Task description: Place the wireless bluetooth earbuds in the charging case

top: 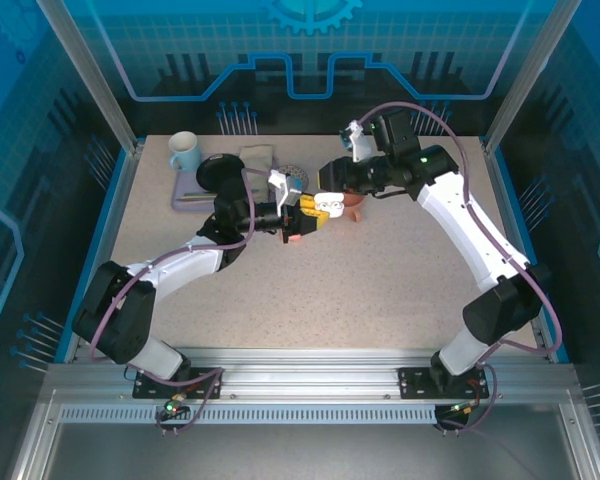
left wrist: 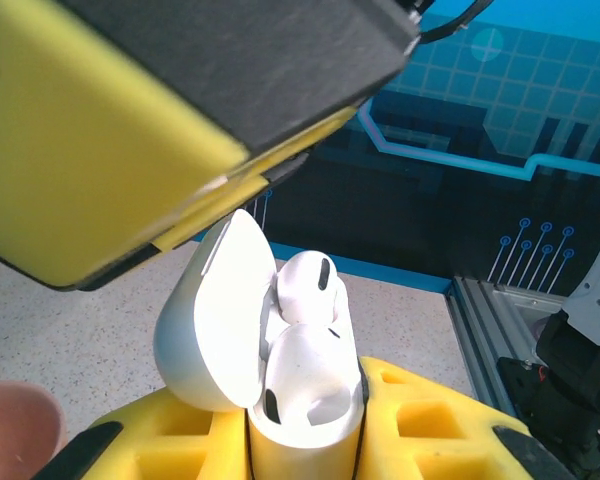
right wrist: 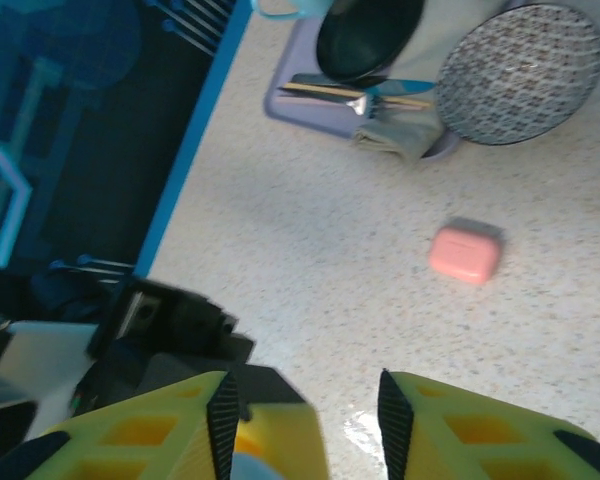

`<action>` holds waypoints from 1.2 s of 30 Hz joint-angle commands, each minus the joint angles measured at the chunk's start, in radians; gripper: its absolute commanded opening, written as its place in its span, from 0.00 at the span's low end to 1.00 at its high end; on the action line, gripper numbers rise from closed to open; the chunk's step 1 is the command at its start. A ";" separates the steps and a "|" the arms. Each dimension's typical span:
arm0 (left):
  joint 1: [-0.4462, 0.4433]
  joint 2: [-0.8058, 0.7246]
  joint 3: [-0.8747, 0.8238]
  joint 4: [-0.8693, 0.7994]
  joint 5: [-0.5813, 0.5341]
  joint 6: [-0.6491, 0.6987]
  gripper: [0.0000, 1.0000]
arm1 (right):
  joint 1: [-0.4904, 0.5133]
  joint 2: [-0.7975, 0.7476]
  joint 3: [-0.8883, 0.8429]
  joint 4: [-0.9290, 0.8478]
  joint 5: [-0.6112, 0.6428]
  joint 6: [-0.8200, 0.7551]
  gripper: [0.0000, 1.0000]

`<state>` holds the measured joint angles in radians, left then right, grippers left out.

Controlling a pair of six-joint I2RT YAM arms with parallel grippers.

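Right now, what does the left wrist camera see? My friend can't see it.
An open white charging case sits clamped between the left gripper's yellow fingers, lid tipped back, with two white earbuds poking up from it. A yellow-and-black block looms above.

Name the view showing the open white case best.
Left wrist: the white case is close up, lid open, two earbuds standing in it. In the top view the case is just a tiny white speck.
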<state>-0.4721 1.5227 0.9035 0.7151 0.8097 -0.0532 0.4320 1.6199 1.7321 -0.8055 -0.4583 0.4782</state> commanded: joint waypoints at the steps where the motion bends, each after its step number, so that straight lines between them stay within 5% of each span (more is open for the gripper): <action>1: -0.004 -0.022 0.036 0.016 0.013 0.010 0.00 | 0.004 -0.089 -0.062 0.040 -0.126 0.036 0.41; 9: -0.005 0.000 0.046 0.017 -0.005 0.009 0.00 | 0.030 -0.261 -0.227 0.081 -0.168 0.098 0.37; 18: -0.007 0.050 0.043 -0.006 -0.010 -0.047 0.00 | -0.012 -0.437 -0.341 0.053 0.238 0.173 0.42; 24: -0.029 0.036 -0.029 0.023 -0.030 -0.027 0.00 | -0.015 -0.422 -0.417 0.080 0.284 0.148 0.44; 32: -0.041 0.016 -0.033 -0.005 -0.021 0.002 0.00 | -0.035 -0.394 -0.506 0.228 0.226 0.268 0.75; 36: -0.048 0.013 -0.020 -0.020 -0.021 0.010 0.00 | -0.048 -0.370 -0.539 0.326 0.170 0.384 0.78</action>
<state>-0.5095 1.5642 0.8738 0.6994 0.7826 -0.0719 0.4011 1.2350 1.2098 -0.5941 -0.2302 0.7605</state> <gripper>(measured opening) 0.244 0.777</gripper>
